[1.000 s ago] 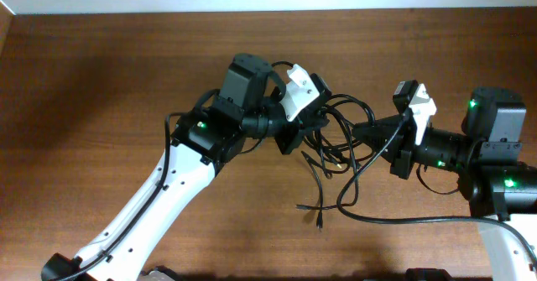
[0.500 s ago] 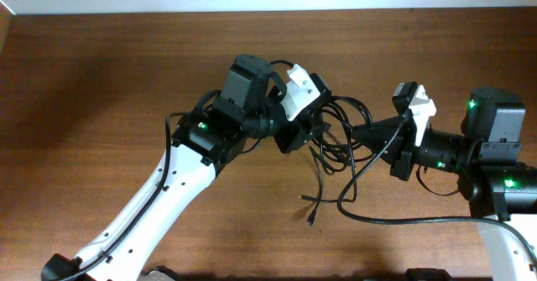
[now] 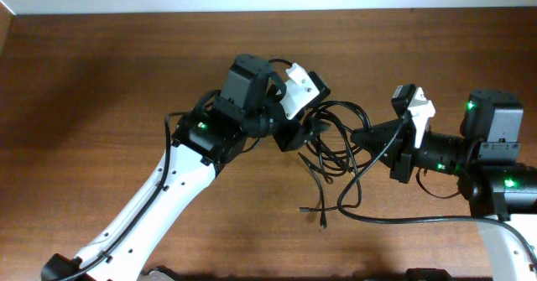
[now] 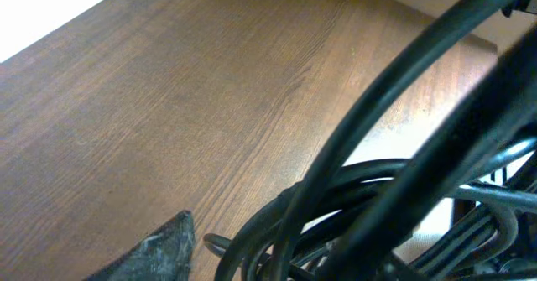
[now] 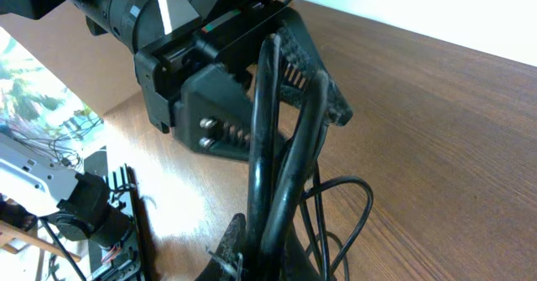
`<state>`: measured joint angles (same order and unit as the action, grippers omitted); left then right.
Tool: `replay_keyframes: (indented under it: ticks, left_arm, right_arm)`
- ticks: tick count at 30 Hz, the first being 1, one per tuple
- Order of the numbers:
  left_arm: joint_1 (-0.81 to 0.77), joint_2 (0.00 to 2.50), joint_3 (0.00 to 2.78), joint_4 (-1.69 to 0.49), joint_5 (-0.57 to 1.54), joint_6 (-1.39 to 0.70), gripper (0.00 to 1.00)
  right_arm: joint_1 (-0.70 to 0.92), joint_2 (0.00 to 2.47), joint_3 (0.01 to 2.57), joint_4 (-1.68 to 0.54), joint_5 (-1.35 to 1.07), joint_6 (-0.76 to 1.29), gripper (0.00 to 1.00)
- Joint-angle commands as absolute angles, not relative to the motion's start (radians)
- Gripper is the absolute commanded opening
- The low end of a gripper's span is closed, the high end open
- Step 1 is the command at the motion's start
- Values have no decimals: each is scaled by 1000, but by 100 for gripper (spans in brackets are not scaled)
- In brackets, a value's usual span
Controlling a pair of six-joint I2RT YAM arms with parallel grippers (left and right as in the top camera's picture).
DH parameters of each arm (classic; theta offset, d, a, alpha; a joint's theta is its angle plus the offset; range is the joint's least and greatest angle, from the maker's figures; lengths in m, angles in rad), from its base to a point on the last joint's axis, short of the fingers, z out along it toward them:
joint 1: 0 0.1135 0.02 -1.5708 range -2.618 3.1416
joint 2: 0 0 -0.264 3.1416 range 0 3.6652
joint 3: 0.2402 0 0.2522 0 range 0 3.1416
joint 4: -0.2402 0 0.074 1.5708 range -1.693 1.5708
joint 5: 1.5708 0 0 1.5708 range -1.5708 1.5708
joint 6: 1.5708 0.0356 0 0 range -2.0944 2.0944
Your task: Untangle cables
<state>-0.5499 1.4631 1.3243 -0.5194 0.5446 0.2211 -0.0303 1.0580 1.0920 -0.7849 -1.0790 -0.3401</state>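
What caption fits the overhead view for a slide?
Left gripper closes as right gripper holds a black cable tangle at a wooden table.

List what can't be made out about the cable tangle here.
Overhead: count of separate cables; overlapping loops hide it.
Overhead: loose plug ends too small to identify.
Left wrist: close, blurred cables hide the grasp.
Right wrist: its own fingers cut off by the bottom edge.
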Motion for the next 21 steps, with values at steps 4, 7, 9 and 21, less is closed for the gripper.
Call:
replay_keyframes:
  ticks: [4,7,9,21]
  left_arm:
    - [-547,1442,1340,-517,533,226,9]
    - [-547,1442,1340,-517,533,226,0]
    - [-547,1442,1340,-517,533,226,0]
    - [-547,1442,1340,-494,538,149,0]
  right_arm:
    - [-33,1056,1105,-782,-1141,-332,4]
    - [-33,1056,1105,-782,-1140,-332,4]
    - [-33,1056,1105,-782,-1140,-332,4]
    - [-33,1057,1105,-860,-934,-332,73]
